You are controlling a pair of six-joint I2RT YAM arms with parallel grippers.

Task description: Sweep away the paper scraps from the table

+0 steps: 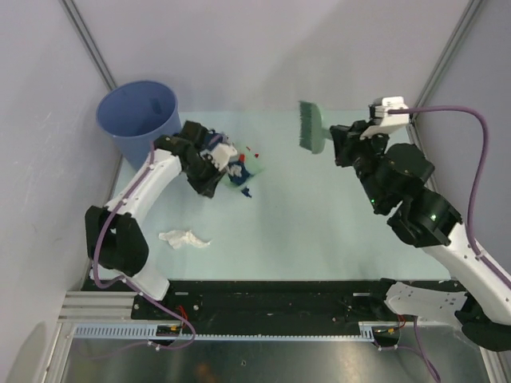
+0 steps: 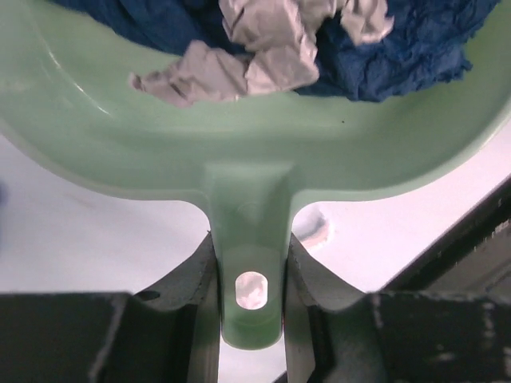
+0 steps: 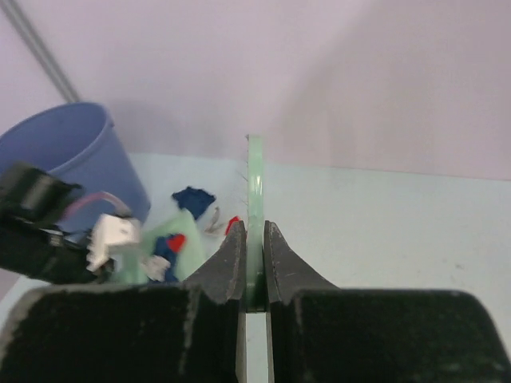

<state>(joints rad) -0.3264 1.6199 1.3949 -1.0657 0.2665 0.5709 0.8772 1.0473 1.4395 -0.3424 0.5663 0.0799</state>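
My left gripper (image 1: 209, 166) is shut on the handle (image 2: 251, 263) of the mint-green dustpan (image 1: 242, 169), held just right of the bucket. The pan (image 2: 239, 152) holds dark blue (image 2: 399, 48) and grey paper scraps (image 2: 255, 48). My right gripper (image 1: 339, 140) is shut on the mint-green brush (image 1: 310, 126), held off the table (image 1: 319, 223) at the back; it shows edge-on in the right wrist view (image 3: 255, 191). A dark blue scrap (image 1: 247, 191) and small red scraps (image 1: 255, 152) lie on the table by the pan. A white scrap (image 1: 184, 238) lies at the near left.
A blue bucket (image 1: 137, 120) stands at the back left corner and also shows in the right wrist view (image 3: 64, 152). White walls with metal rails enclose the table. A black strip runs along the near edge by the arm bases.
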